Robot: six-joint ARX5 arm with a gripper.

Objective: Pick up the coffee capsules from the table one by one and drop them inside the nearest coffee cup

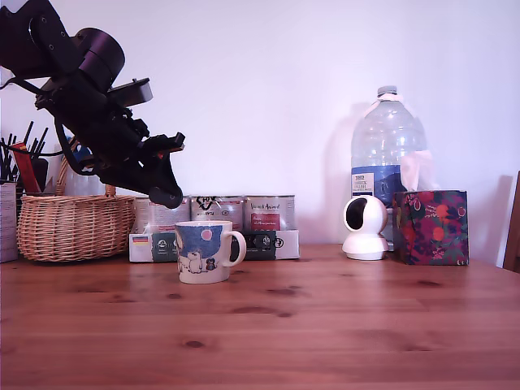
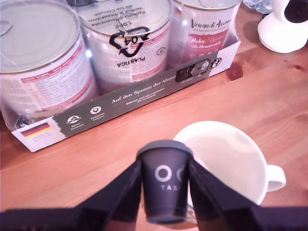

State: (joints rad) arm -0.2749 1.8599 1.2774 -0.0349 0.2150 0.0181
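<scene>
A dark tapered coffee capsule (image 2: 165, 180) with pale lettering and a flat rimmed end sits between the black fingers (image 2: 126, 188) of my gripper (image 2: 165, 195), which is shut on it. The white coffee cup (image 1: 203, 252), with a blue night scene and a pink moon, stands on the reddish-brown table (image 1: 325, 325). In the exterior view the gripper (image 1: 166, 195) hangs above the cup, slightly to the exterior view's left of it. In the wrist view the coffee cup's (image 2: 226, 159) white inside shows just beside the capsule, with nothing visible in it. The capsule itself shows in the exterior view as a dark rounded end at the gripper's tip.
Three silver tins (image 1: 218, 213) in a cardboard tray (image 2: 144, 94) stand right behind the cup. A wicker basket (image 1: 75, 227) is at the exterior view's left. A white round camera (image 1: 364, 227), a large water bottle (image 1: 388, 154) and a floral box (image 1: 431, 227) stand at the right.
</scene>
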